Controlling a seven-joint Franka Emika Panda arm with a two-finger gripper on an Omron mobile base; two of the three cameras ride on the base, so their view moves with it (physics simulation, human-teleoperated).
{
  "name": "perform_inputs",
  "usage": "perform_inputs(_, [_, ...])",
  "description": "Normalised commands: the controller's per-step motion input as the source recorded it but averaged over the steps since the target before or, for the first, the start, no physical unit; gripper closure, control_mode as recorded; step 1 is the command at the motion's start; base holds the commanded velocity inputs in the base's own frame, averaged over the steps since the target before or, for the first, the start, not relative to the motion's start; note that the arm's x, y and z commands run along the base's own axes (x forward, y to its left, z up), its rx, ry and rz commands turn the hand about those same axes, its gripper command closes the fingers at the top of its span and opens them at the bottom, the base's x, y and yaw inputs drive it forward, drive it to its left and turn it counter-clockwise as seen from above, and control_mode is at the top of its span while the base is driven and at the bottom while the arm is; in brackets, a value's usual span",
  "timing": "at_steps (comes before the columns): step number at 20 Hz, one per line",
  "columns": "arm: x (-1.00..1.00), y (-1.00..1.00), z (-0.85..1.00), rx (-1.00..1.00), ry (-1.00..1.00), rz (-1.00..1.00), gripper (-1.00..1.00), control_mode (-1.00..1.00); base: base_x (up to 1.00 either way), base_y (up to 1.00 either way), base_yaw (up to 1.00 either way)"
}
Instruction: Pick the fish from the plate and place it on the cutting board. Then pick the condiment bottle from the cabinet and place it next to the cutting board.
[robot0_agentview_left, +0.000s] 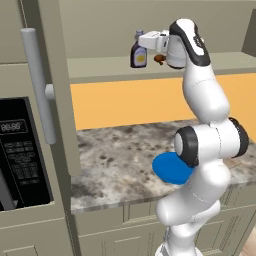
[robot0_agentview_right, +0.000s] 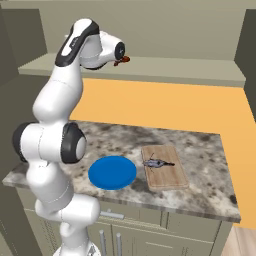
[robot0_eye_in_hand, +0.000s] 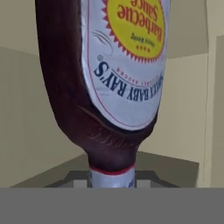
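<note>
On the left stands one tall beige unit with a single long grey bar handle, and below it one black microwave panel with a keypad. To its right runs the beige-grey wall cabinet with its long recessed shelf, edged below by one bright orange wall panel. On that shelf stands one small dark brown condiment bottle with a yellow-and-white label; the white arm's two-finger gripper is at its pale grey cap, jaws closed on the neck and cap. In the hand view the bottle appears upside down, the barbecue sauce label readable and the cap at the bottom edge between the fingertips. Just beside the gripper sits one small brown lump on the same shelf, also seen past the hand from the right base view. Beneath all this lies one speckled grey stone counter. On it rests one flat round bright blue plate, bare on top, and just to its right, apart from it, one light brown rectangular wooden cutting board. One small slender silver-grey fish lies on the board's near-left part, thin tail pointing right.
</note>
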Motion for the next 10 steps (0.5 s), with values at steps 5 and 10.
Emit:
perform_inputs(5, [-0.34,-0.01,-0.01,0.01,-0.03,0.0,1.0,-1.0,0.0,0.0,0.0])
perform_inputs(10, [-0.46,-0.08,0.0,0.02,-0.02,0.0,1.0,-1.0,0.0,0.0,0.0])
